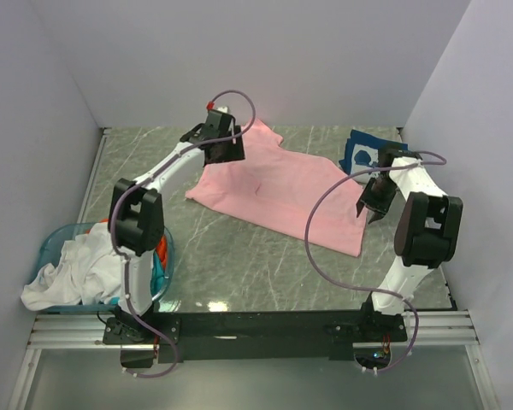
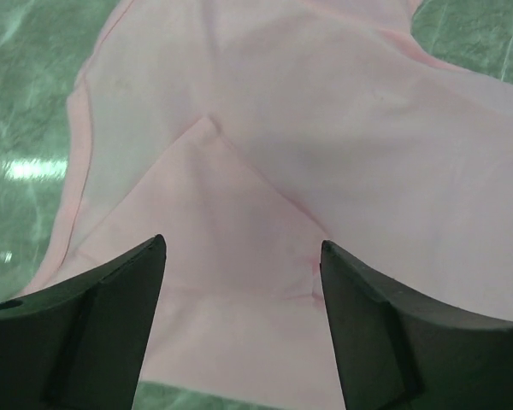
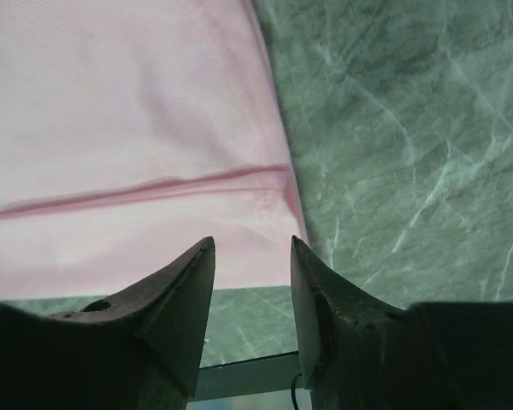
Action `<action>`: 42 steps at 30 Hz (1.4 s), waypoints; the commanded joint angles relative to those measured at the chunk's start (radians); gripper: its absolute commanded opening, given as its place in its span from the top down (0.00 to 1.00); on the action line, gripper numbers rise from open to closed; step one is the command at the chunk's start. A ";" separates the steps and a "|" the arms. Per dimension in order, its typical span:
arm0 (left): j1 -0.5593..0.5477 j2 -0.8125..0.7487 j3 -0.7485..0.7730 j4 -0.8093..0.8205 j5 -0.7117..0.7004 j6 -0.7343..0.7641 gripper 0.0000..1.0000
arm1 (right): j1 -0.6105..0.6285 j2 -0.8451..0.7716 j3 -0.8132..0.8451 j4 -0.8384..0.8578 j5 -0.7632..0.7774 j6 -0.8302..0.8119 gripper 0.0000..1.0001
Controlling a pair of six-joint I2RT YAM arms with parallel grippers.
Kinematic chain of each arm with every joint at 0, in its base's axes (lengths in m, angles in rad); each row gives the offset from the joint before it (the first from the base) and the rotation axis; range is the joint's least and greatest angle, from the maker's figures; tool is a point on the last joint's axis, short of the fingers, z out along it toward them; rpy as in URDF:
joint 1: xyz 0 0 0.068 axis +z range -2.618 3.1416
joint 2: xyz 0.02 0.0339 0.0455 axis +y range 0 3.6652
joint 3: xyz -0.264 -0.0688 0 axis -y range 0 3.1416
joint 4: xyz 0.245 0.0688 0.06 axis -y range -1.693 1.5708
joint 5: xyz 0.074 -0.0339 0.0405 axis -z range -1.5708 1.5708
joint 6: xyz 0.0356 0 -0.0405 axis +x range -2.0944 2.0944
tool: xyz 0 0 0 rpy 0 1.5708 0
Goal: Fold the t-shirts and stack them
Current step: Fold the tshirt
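A light pink t-shirt [image 1: 278, 190] lies spread flat on the marbled green table [image 1: 239, 256]. My left gripper [image 1: 227, 152] hovers over the shirt's far left part. In the left wrist view the left gripper [image 2: 244, 248] is open wide over the pink cloth [image 2: 325, 128], where a folded-in corner [image 2: 209, 184] points away from me. My right gripper [image 1: 369, 212] is at the shirt's right edge. Seen from the right wrist, the right gripper [image 3: 252, 243] stands open with nothing between its fingers, just above the shirt's hemmed corner [image 3: 154, 128]. A navy t-shirt [image 1: 365, 154] with white print lies at the back right.
A translucent blue round basket [image 1: 56, 235] at the near left holds a white tee [image 1: 68, 273] spilling over its rim, with orange [image 1: 162, 248] and teal [image 1: 158, 275] cloth beside it. White walls close in the table on three sides. A metal rail [image 1: 256, 325] runs along the near edge.
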 commanded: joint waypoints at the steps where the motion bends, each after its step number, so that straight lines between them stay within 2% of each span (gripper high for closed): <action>1: 0.048 -0.136 -0.098 0.003 -0.024 -0.075 0.23 | 0.023 -0.119 -0.009 0.014 -0.044 -0.028 0.52; 6: 0.115 -0.317 -0.380 0.079 0.014 -0.148 0.25 | 0.075 -0.176 -0.099 0.074 -0.122 -0.028 0.53; 8: 0.123 -0.362 -0.448 0.104 0.029 -0.152 0.25 | 0.099 -0.168 -0.136 0.096 -0.147 -0.021 0.53; 13: 0.143 -0.376 -0.494 0.050 0.003 -0.178 0.25 | 0.121 -0.140 -0.201 0.129 -0.177 -0.001 0.53; 17: 0.186 -0.376 -0.543 0.042 0.020 -0.191 0.30 | 0.121 -0.116 -0.233 0.142 -0.161 0.004 0.53; 29: 0.235 -0.290 -0.557 0.024 0.017 -0.200 0.44 | 0.121 -0.081 -0.258 0.140 -0.118 0.019 0.54; 42: 0.258 -0.224 -0.562 0.046 0.025 -0.198 0.55 | 0.119 -0.091 -0.268 0.137 -0.098 0.027 0.54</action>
